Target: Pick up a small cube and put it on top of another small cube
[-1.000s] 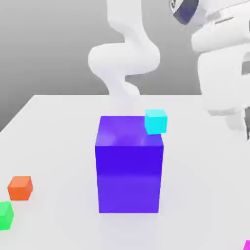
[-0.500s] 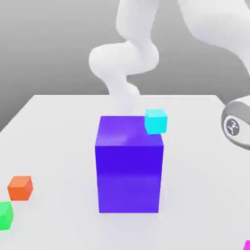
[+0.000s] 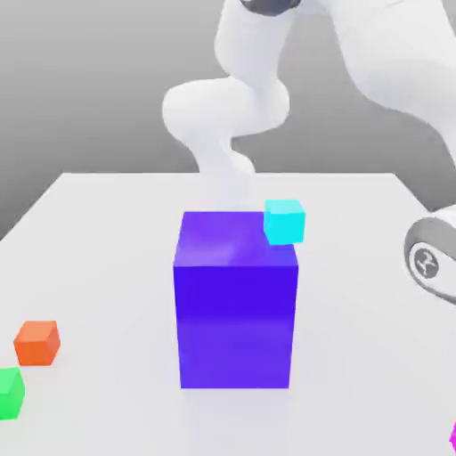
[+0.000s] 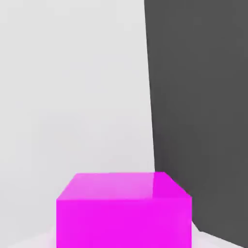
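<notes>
A white table (image 3: 98, 232) carries a large blue block (image 3: 235, 312) at centre, orange cube (image 3: 36, 342) and green cube (image 3: 10, 392) near left; magenta cube (image 4: 123, 210) held above the table near right.

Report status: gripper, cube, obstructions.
Gripper shut per readout. Small magenta cube close under hand camera, lifted off white table, between the fingers. Large purple block and small cyan cube stand clear.

Inventory of items on and above the white table (image 3: 107, 223)

One large blue block (image 3: 235, 303). Four small cubes, one of each colour: one cyan cube (image 3: 285, 221), one orange cube (image 3: 37, 342), one green cube (image 3: 11, 392), one magenta cube (image 4: 123, 210), the last partly cut off at the exterior view's lower right edge. One white robot arm (image 3: 240, 107)
</notes>
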{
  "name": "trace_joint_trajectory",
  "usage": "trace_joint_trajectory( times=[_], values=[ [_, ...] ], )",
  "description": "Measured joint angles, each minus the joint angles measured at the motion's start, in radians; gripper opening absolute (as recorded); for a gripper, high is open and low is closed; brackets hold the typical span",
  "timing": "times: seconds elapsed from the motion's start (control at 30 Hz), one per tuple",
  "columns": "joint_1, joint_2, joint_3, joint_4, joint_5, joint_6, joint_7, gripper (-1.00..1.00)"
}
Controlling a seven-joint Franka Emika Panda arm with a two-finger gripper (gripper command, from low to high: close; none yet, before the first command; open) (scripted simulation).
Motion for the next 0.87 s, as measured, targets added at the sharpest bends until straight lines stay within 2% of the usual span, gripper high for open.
trace_joint_trajectory(
  times=[0.6,0.67,0.73,0.77,0.87],
  values=[
    [-0.381,-0.207,-0.434,-0.254,0.208,0.011,0.327,-1.00],
    [-0.444,-0.188,-0.478,-0.265,0.261,0.028,0.351,-1.00],
    [-0.530,-0.107,-0.475,-0.253,0.364,0.077,0.332,-1.00],
    [-0.559,-0.078,-0.462,-0.248,0.397,0.098,0.321,1.00],
    [-0.559,-0.078,-0.462,-0.248,0.397,0.098,0.321,1.00]
  ],
)
